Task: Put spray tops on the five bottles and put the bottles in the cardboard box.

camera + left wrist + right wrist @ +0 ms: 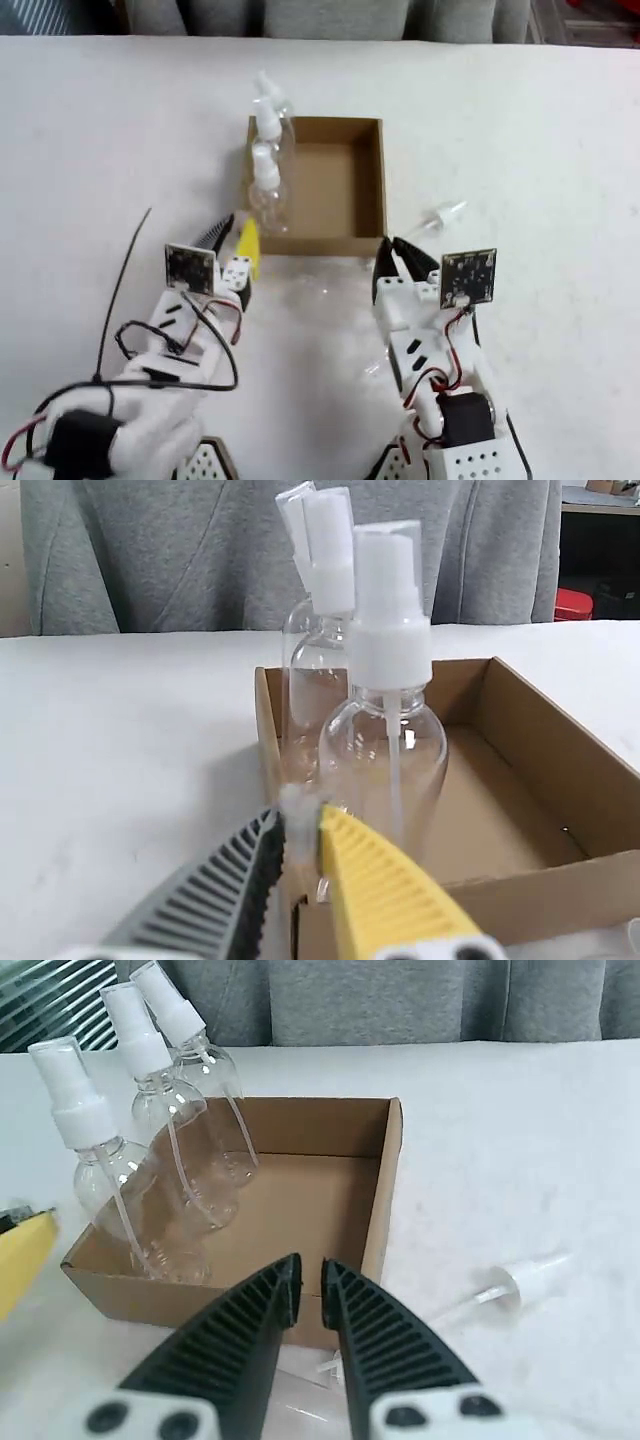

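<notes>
Three clear round plastic bottles with white spray tops (268,170) (385,740) (150,1190) stand upright inside the open brown cardboard box (383,180) (560,760) (385,1180). They are lined up in a row along the box wall on the left arm's side, and the rest of the box floor is bare.

Over on the other side of the box, a loose white spray top with its thin dip tube (440,215) (520,1278) lies flat on the white counter (520,120). It sits just beside the box's near corner without touching it.

The left hand (238,225) (300,815), one finger grey and one yellow, sits right at the box's near corner by the bottles. Its fingers are drawn almost together, and I can't make out anything gripped between them.

The right hand (393,248) (310,1265), all black, sits at the box's opposite near corner. Its fingers are pinched to a sliver of a gap, with nothing in it. The loose top lies near this hand, clear of the fingers.
</notes>
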Robot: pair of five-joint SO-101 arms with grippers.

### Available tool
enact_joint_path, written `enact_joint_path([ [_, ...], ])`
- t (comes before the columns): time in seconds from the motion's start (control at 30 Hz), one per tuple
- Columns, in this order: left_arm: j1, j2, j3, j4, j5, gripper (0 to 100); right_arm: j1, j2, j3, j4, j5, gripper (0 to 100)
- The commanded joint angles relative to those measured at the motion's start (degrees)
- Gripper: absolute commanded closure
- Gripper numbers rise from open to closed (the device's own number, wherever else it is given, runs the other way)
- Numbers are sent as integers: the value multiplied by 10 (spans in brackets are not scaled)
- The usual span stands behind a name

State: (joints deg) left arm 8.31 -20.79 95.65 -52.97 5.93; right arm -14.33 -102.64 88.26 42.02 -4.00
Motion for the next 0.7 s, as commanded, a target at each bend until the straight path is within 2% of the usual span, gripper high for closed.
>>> enact_joint_path([
  [0.0, 3, -96, 2, 123, 1, 957, 4, -1, -5, -8, 14, 981],
  [0.37, 1, -320, 1, 433, 1, 976, 4, -3, -8, 9, 16, 981],
  [0.53, -42, -449, -4, 617, 1, 976, 0, -3, -9, 7, 18, 981],
  [0.67, -62, -565, -3, 739, 4, 976, -1, 0, -9, 7, 55, 981],
])
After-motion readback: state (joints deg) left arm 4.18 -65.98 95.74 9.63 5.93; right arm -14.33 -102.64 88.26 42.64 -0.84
